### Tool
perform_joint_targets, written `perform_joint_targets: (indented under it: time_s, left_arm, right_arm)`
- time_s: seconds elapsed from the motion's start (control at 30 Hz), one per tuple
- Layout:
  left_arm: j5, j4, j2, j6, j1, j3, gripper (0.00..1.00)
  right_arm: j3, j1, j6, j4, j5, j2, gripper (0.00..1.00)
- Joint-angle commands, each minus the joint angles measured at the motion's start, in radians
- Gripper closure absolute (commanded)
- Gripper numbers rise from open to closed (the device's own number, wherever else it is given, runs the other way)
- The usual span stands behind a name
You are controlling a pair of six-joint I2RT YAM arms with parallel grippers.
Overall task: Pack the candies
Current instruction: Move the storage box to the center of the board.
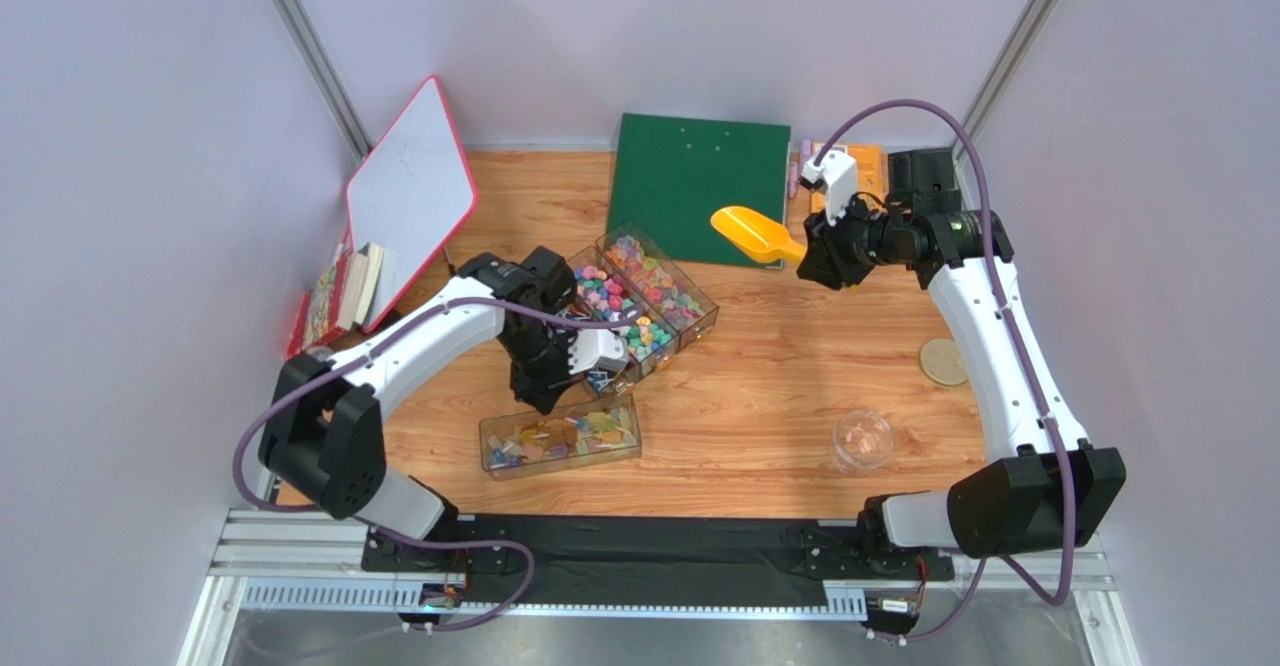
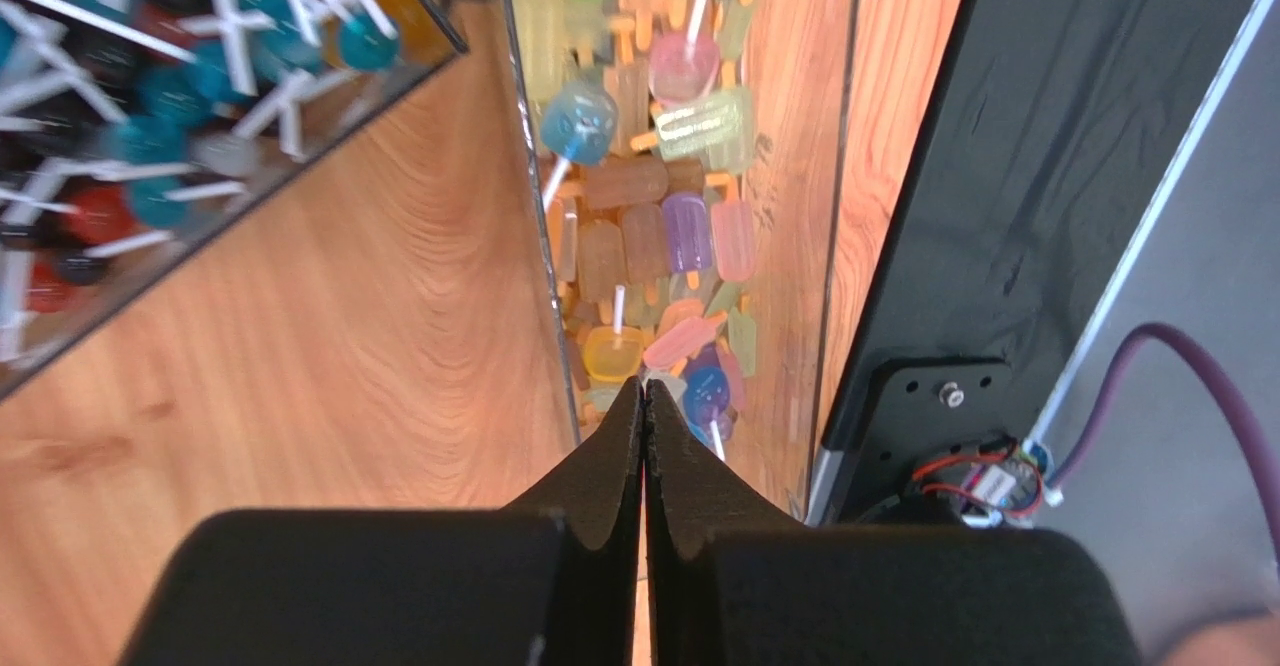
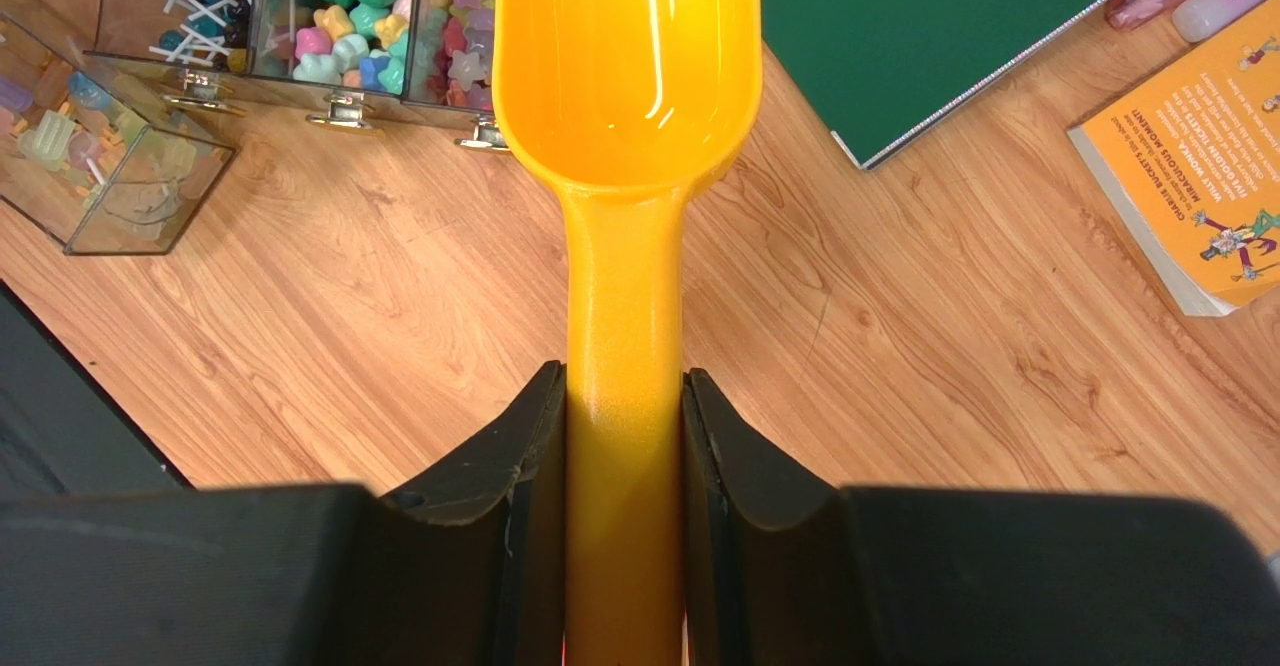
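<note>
Divided box [image 1: 661, 284]: clear, set near the middle of the desk [image 1: 781, 381]. Its compartments are filled with candies [image 3: 353, 24]. Star and flower shapes in pink, green, blue and yellow are seen in two of them, and white-stick lollipops in the end one.
Small box [image 1: 559, 438]: clear, placed just nearer the arms than the divided box. It is filled with ice-lolly-shaped sweets on sticks, in pale yellow, orange, purple, pink and blue.
Left end effector [image 2: 643, 434]: fingers pressed together, with nothing seen between them. The tips are poised at one end of the small box. Contact with it cannot be judged.
Right end effector [image 3: 624, 396]: clamped on the handle of the scoop [image 3: 628, 81] and held above the desk, right of the divided box.
Scoop: yellow, its bowl empty and pointed toward the divided box.
Cup [image 1: 863, 441]: clear, stood on the right near part of the desk, well apart from both boxes. Its contents cannot be made out.
Disc [image 1: 944, 362]: round and tan, laid flat beyond the cup.
Board [image 1: 699, 183]: green, laid flat at the far edge.
Book [image 3: 1210, 171]: orange-covered, laid right of the board.
Whiteboard [image 1: 409, 194]: red-framed, propped at the far left.
Mat [image 2: 1037, 171]: black, laid along the near edge just beside the small box.
</note>
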Motion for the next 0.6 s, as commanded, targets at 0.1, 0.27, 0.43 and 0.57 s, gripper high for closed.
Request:
perform_joint_targets:
  time_s: [0.1, 0.27, 0.43, 0.57]
  left_arm:
    - [-0.066, -0.037, 0.100, 0.027, -0.004, -0.010, 1.00]
    - [-0.161, 0.054, 0.135, -0.033, -0.002, -0.034, 1.00]
    - [-0.270, 0.175, 0.223, -0.120, 0.010, -0.025, 1.00]
    - [-0.341, 0.259, 0.270, -0.167, 0.030, 0.013, 1.00]
  right_arm:
    - [-0.013, 0.001, 0.029, 0.030, 0.002, -0.049, 1.00]
    - [-0.025, 0.001, 0.039, 0.045, 0.006, -0.059, 1.00]
    - [-0.033, 0.001, 0.059, 0.064, 0.005, -0.059, 1.00]
    - [-0.037, 0.001, 0.072, 0.079, 0.003, -0.059, 1.00]
